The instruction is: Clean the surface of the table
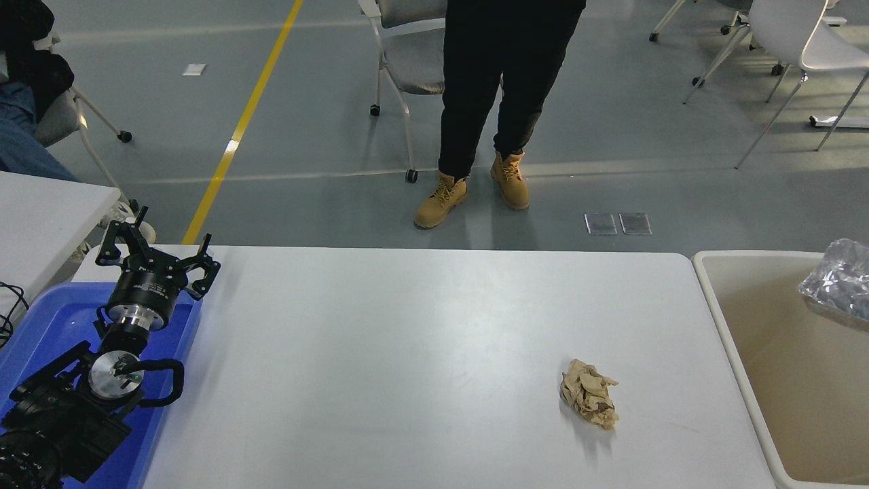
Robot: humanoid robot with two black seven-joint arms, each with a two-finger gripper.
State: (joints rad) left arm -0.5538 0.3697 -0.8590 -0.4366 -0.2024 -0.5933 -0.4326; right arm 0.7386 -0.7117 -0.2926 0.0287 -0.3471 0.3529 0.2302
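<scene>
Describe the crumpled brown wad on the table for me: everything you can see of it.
The crumpled brown wad looks like tan paper, maybe a used napkin, scrunched into an irregular lump with many folds and a few darker creases. It lies loose on the white table surface, on the right part toward the near edge, casting a small shadow. It sits apart from the beige bin to its right. Nothing but the table touches it; no gripper is near it.
</scene>
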